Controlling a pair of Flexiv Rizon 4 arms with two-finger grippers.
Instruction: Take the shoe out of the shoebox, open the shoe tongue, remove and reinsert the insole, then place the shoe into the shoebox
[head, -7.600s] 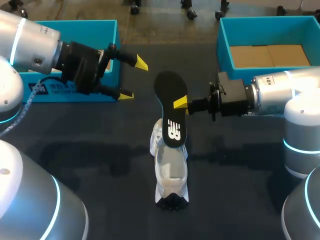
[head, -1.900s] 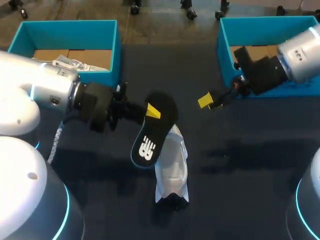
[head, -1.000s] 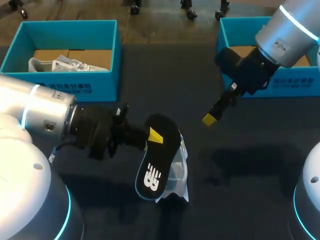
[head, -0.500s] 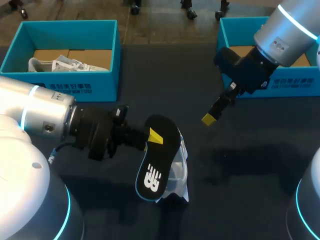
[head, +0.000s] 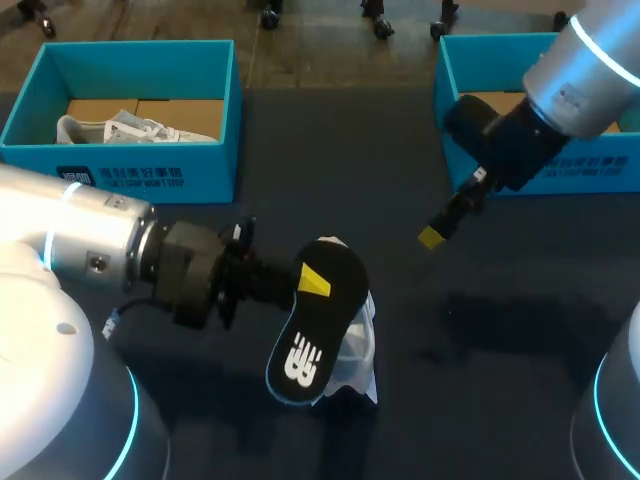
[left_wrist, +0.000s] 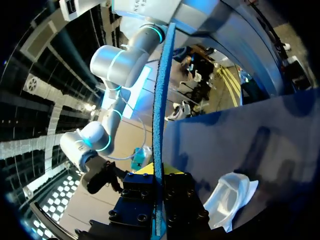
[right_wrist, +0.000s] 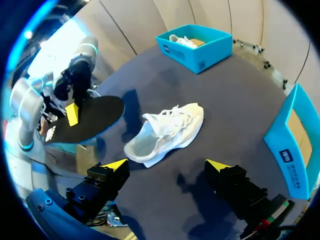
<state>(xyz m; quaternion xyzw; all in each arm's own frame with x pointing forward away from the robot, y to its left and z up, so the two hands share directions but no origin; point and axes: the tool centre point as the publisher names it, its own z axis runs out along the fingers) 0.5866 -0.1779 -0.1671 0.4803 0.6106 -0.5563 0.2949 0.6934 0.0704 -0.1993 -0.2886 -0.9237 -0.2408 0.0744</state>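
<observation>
A dark bench (head: 420, 400) carries two open blue shoeboxes at its far side, well apart. The robot's left arm (head: 90, 250) comes in low across the near left, while its right arm (head: 580, 80) angles down from the far right corner, passing in front of the right shoebox (head: 443, 70), whose cardboard floor shows bare. The left shoebox (head: 130, 170) holds a second white shoe (head: 120, 128) lying inside it. The white shoe (head: 355, 335) of the task is out of its box and sits on its sole near the middle of the bench, its lacing and opening turned upward in the right wrist view (right_wrist: 167, 131). The black insole (head: 312, 320) is out of the shoe and held tilted above the bench, overlapping the shoe's left side from overhead. Whether it touches the shoe cannot be made out. The left pincer (head: 312, 282) is closed on the insole near one end, a yellow tip pressed to its upper face and the insole seen edge-on between the fingers in the left wrist view (left_wrist: 161, 115). The right pincer (right_wrist: 166, 165) hangs over the bench to the right of the shoe, its fingers spread wide apart and holding nothing.
</observation>
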